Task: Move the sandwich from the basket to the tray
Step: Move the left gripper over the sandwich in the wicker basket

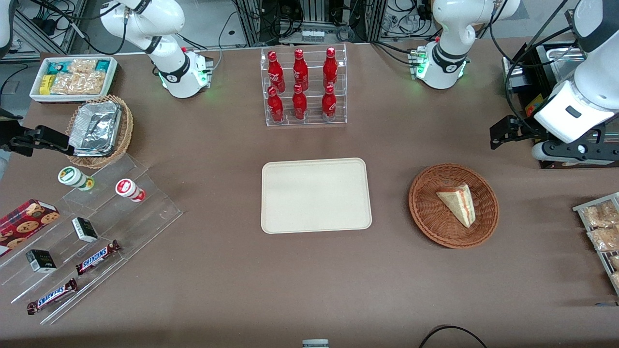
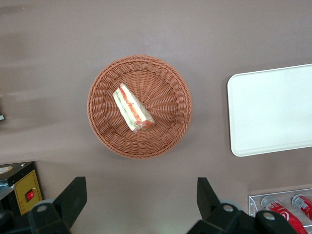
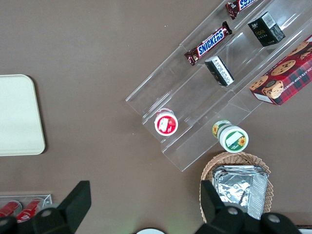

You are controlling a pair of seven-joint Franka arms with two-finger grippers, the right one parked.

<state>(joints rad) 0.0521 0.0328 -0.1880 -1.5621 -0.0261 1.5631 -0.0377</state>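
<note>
The sandwich [image 1: 458, 203] [image 2: 132, 109], a pale wedge with red, orange and green layers on its edge, lies in the round reddish-brown wicker basket [image 1: 425, 212] [image 2: 170, 83]. Beside the basket, toward the parked arm's end, lies the cream tray [image 1: 314, 195] [image 2: 273, 112] with nothing on it. My gripper [image 1: 505, 131] [image 2: 140, 187] hangs high above the table, farther from the front camera than the basket and toward the working arm's end. It is open, with only bare table between its fingers.
A clear rack of red bottles [image 1: 303, 87] [image 2: 287, 207] stands farther from the front camera than the tray. A wire rack of bagged snacks [image 1: 602, 232] and dark equipment [image 1: 532, 96] sit at the working arm's end. An acrylic snack display [image 1: 96, 227] and a tan foil basket [image 1: 99, 130] sit toward the parked arm's end.
</note>
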